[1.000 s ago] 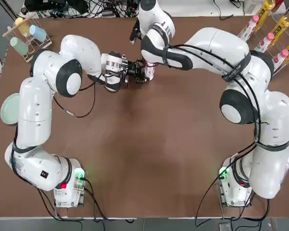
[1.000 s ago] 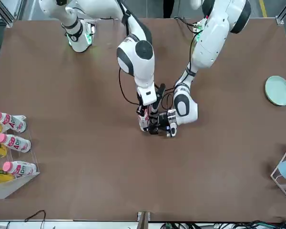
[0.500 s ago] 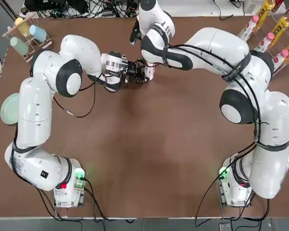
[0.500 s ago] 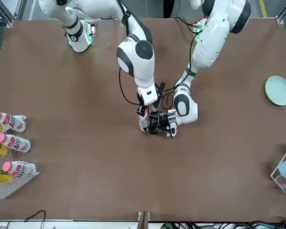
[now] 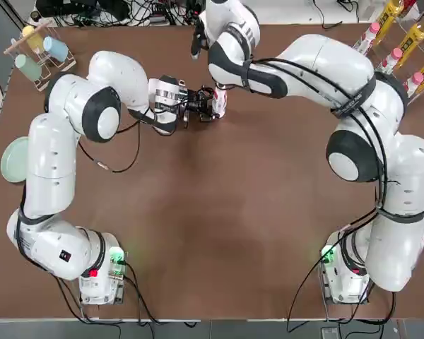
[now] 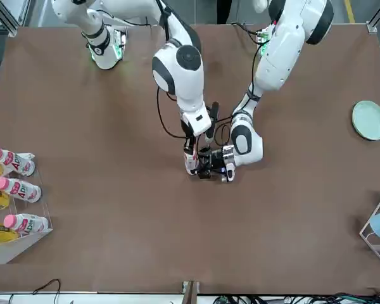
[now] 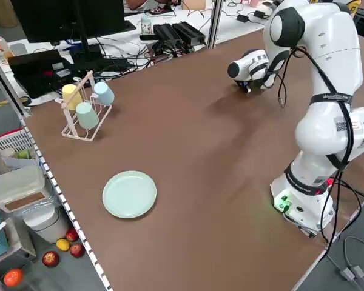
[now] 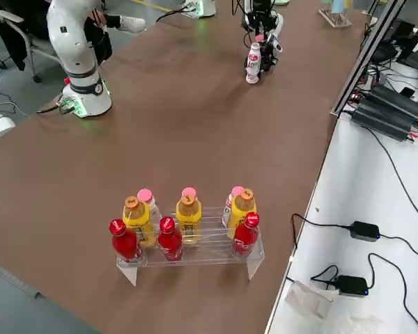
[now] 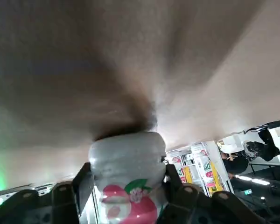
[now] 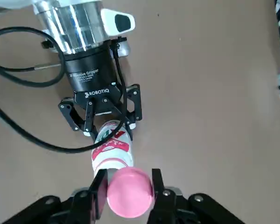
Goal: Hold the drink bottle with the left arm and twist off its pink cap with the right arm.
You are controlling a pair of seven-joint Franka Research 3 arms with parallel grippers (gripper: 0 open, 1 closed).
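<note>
See brown table [image 5: 219,226]; find right arm [image 5: 403,240] and left arm [image 5: 53,162] meeting near its far edge; note clear rack [image 8: 209,247] of bottles near the robot's right edge, pale green plate [image 7: 129,194] beyond left arm; see left gripper [image 9: 128,170] clamped around upright drink bottle [image 8: 253,64]; see right gripper [image 10: 130,179] above, pinching pink cap [image 10: 129,192] over the bottle's neck; cannot tell whether loosened.
</note>
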